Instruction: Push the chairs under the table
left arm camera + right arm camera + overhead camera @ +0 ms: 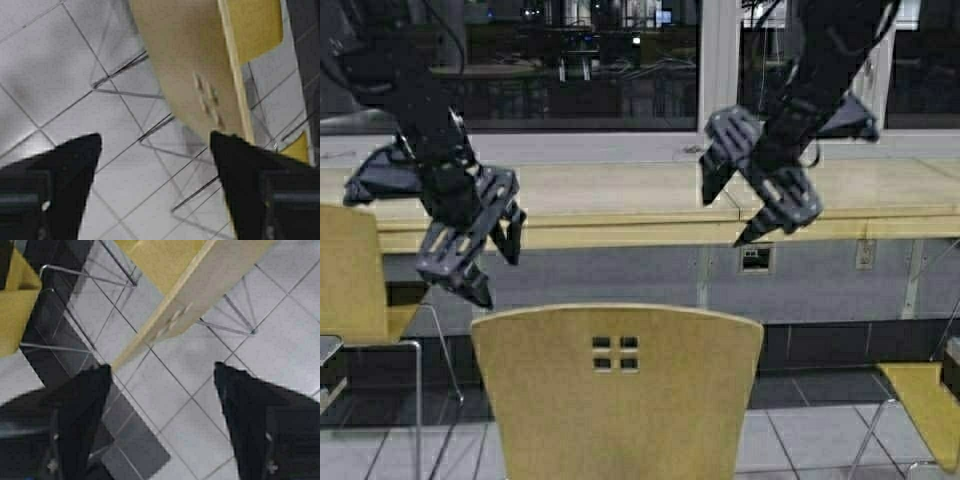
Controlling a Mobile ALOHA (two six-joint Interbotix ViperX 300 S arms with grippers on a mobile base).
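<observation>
A tan-yellow plywood chair (pixel 617 395) stood at six o'clock in the high view, its curved backrest with four small square cutouts facing the robot, pulled out from the long pale-wood table (pixel 650 205) that ran across the middle, beneath dark windows (pixel 580 60). The left gripper (pixel 485 245) hung in the air at about ten o'clock from the backrest, above its left top corner and apart from it, its jaws spread wide and holding nothing. The right gripper (pixel 745 190) hovered higher, at about one o'clock from the backrest, in front of the table edge, its jaws also wide open and empty. Both wrist views looked down between open fingers (pixel 60 175) at the backrest and grey floor tiles (pixel 190 405). A second chair (pixel 355 275) stood at nine o'clock, a third chair (pixel 925 405) at four o'clock.
</observation>
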